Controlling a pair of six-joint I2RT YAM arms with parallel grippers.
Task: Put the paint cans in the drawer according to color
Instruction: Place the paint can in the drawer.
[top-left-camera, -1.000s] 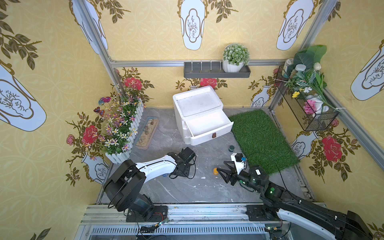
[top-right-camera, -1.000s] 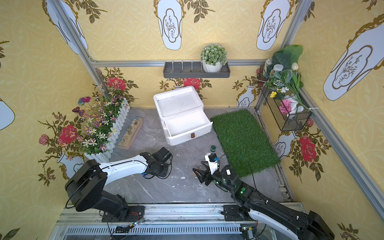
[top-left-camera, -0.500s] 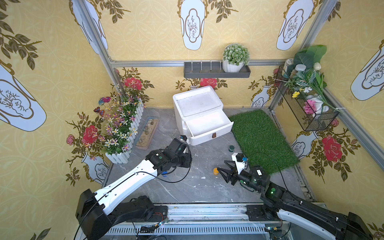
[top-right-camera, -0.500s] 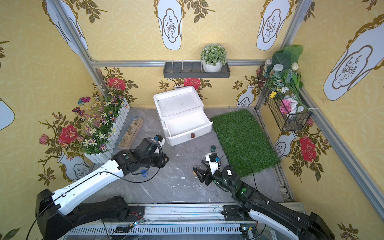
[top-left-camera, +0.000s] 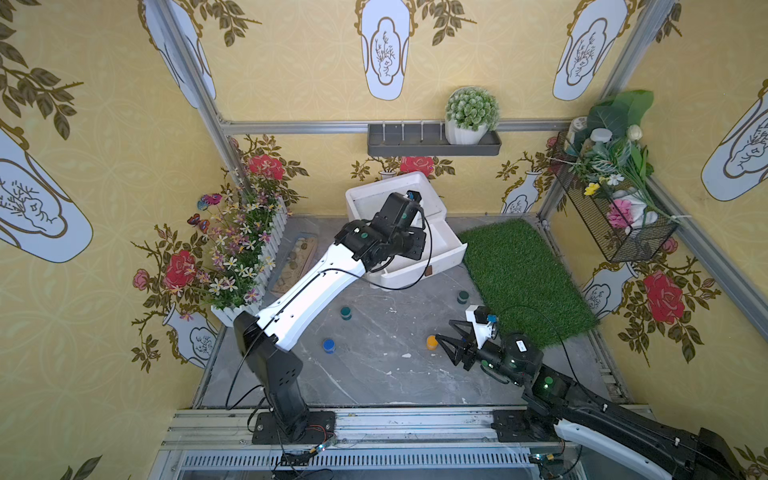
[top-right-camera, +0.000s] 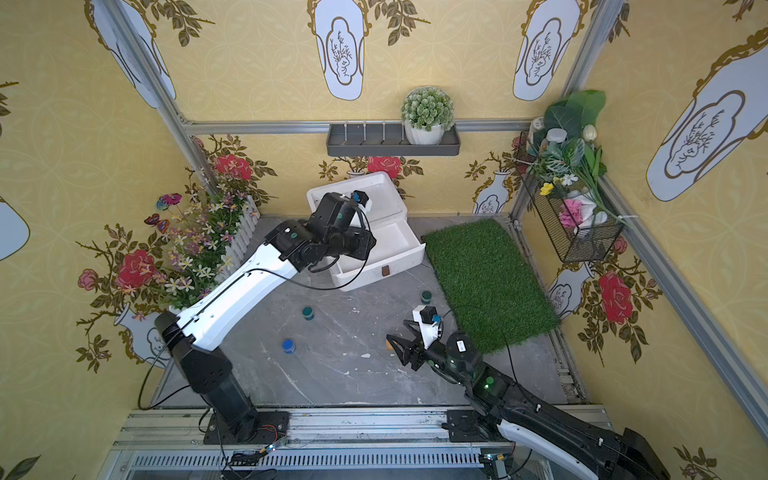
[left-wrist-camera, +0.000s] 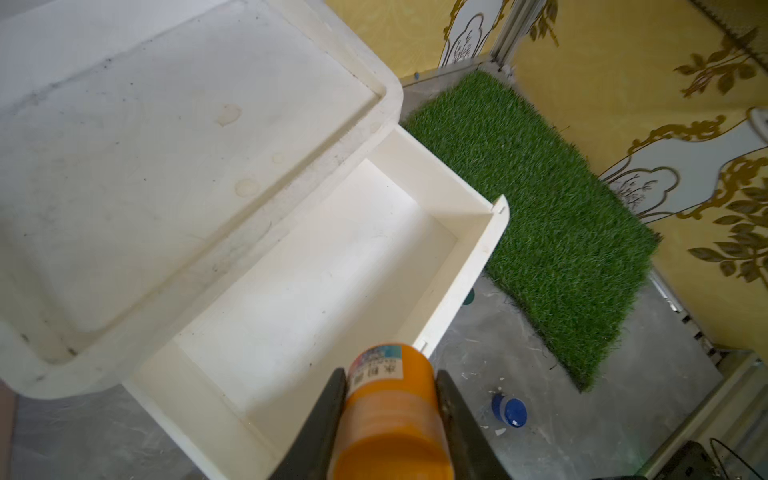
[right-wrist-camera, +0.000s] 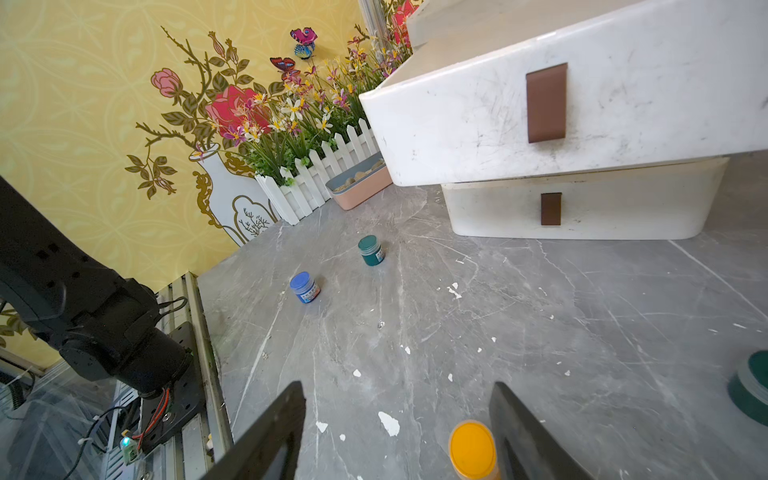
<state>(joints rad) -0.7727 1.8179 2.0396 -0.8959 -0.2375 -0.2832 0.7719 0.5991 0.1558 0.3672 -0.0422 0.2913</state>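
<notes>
I hold an orange jar (left-wrist-camera: 390, 419) pinched in my left gripper (left-wrist-camera: 390, 376) over the empty drawer (left-wrist-camera: 469, 266); right gripper (right-wrist-camera: 395, 390) spread beside the other orange jar (right-wrist-camera: 472, 449); blue jar (top-left-camera: 328, 345) and green jars (top-left-camera: 345, 313) wait on the floor (top-left-camera: 374, 374)

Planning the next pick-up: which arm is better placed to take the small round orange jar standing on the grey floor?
Right. The right gripper is open, with the orange floor jar just inside one finger. The left gripper is shut on a second orange jar above the open white drawer.
</notes>
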